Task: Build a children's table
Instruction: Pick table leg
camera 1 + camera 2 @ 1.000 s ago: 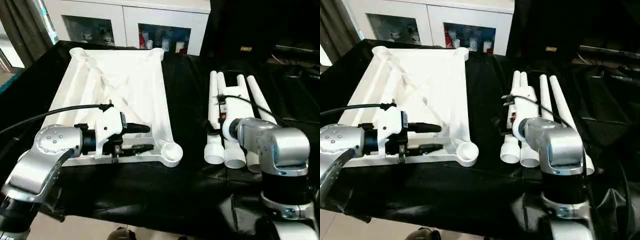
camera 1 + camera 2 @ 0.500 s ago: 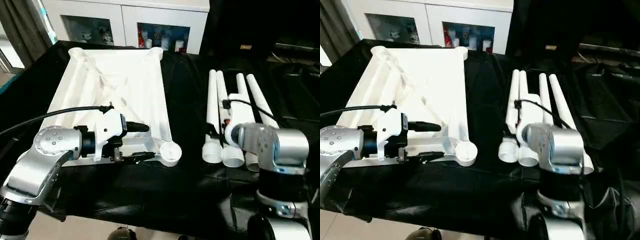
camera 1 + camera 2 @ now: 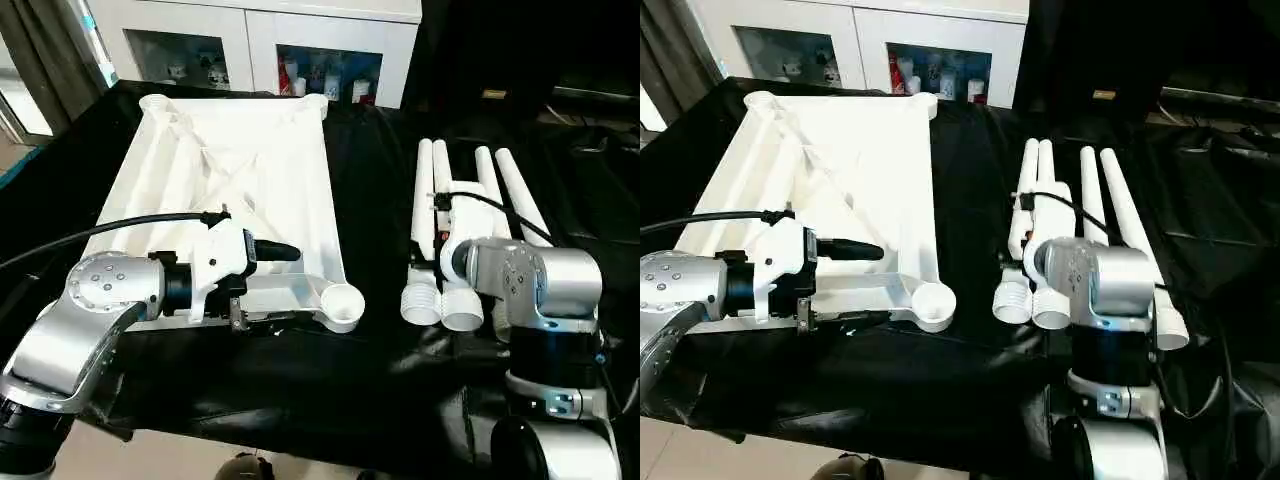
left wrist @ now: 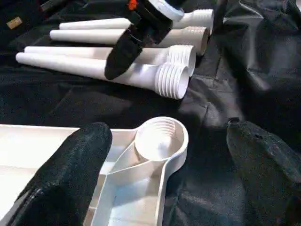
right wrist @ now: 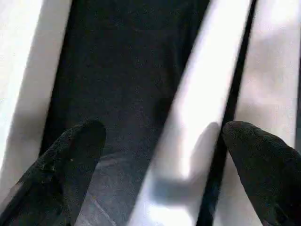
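Left eye view: left gripper (image 3: 277,286), lower left, has spread wide off tabletop (image 3: 250,170); right gripper (image 5: 160,165) wide over legs (image 3: 455,215), pick pending.

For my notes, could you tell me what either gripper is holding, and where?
Nothing. The left gripper stands open astride the tabletop edge; the right gripper is open over the legs.

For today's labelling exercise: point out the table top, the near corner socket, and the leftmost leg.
table top (image 3: 250,150), left eye view, ribbed underside.
near corner socket (image 4: 159,141), left wrist view, threaded cup.
leftmost leg (image 3: 423,215), left eye view, mid shaft.
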